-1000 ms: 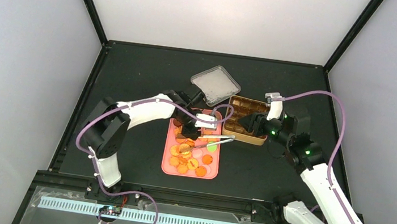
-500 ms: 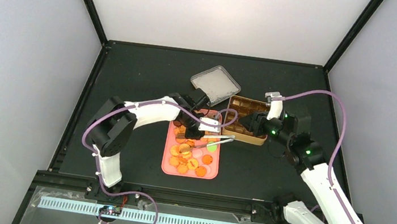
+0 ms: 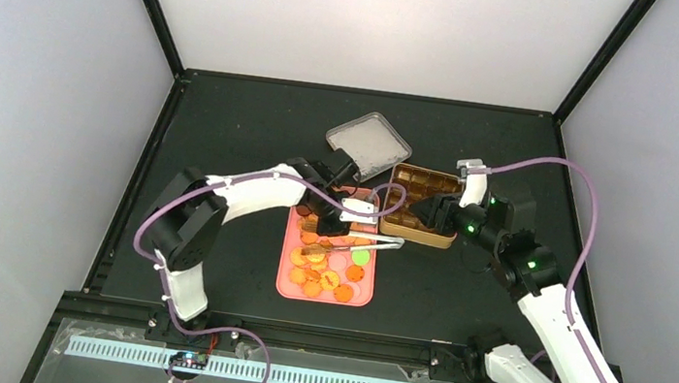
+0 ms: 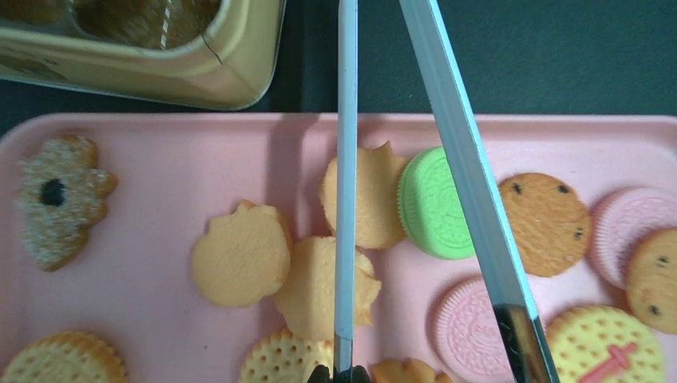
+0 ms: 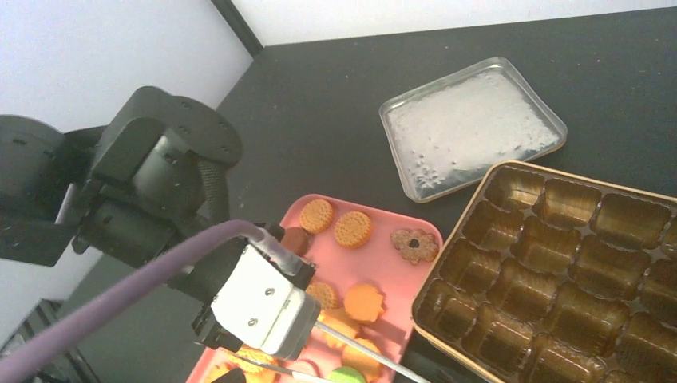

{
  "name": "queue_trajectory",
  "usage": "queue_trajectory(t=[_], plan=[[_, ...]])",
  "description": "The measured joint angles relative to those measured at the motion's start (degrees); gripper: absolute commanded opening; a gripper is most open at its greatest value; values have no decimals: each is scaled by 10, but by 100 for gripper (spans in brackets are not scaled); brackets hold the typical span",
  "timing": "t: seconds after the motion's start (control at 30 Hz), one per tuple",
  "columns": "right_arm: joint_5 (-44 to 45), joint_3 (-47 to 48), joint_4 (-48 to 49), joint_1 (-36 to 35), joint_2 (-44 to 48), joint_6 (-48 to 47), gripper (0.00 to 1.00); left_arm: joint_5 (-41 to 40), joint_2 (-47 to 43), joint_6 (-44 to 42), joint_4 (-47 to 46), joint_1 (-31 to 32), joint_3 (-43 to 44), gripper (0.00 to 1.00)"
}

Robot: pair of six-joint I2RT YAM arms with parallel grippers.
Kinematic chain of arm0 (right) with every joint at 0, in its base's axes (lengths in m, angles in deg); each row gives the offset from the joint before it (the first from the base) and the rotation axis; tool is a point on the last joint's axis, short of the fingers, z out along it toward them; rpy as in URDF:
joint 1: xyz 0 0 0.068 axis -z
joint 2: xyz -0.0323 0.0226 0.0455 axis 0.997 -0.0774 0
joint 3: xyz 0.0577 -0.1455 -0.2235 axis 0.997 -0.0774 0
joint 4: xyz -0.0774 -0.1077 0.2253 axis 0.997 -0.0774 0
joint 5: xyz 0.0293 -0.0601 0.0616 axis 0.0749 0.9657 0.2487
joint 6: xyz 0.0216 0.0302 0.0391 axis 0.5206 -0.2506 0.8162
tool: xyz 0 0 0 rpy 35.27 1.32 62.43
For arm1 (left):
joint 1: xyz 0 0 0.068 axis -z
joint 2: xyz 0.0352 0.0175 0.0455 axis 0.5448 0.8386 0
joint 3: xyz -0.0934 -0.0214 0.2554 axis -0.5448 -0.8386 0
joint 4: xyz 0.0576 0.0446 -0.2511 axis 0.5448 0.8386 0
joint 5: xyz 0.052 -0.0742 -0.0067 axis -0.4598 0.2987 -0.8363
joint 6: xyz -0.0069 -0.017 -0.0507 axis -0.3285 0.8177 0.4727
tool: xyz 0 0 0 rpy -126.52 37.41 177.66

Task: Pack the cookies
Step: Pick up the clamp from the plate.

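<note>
The cookies [image 3: 321,267], mostly orange-golden with one green cookie [image 4: 435,203] and some pale pink, lie loose on a pink tray [image 3: 285,287]. My left gripper [image 3: 331,225] hovers over the tray's far half, shut on metal tongs [image 3: 373,245]. In the left wrist view the two tong arms [image 4: 345,159] run over golden cookies, with the dark fingertips at the bottom edge. My right gripper [image 3: 429,210] hangs over the middle of the empty gold compartment tray [image 3: 425,178]. Its jaws do not show clearly.
A clear plastic lid [image 3: 369,144] lies behind the pink tray, left of the gold tray [image 5: 447,247]. A flower-shaped cookie [image 5: 413,245] sits at the pink tray's far right corner. Black enclosure posts and pale walls ring the dark table.
My left gripper still holds the tongs, and their arms lie in much the same place over the cookies. The right arm has shifted a little to the right.
</note>
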Motion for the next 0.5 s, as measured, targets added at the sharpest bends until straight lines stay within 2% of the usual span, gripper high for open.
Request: queue_trajectory(t=[0.17,0.3,0.5], plan=[[2,4,-1,0,12,5,70,20,-59,4,23,-2,-2,1],[-5,8,-1,0,20,11,79,65,-97,12,55,-19,5,1],[-53,21,11,0,34,17,93,180,-100,45,116,-97,53,1]])
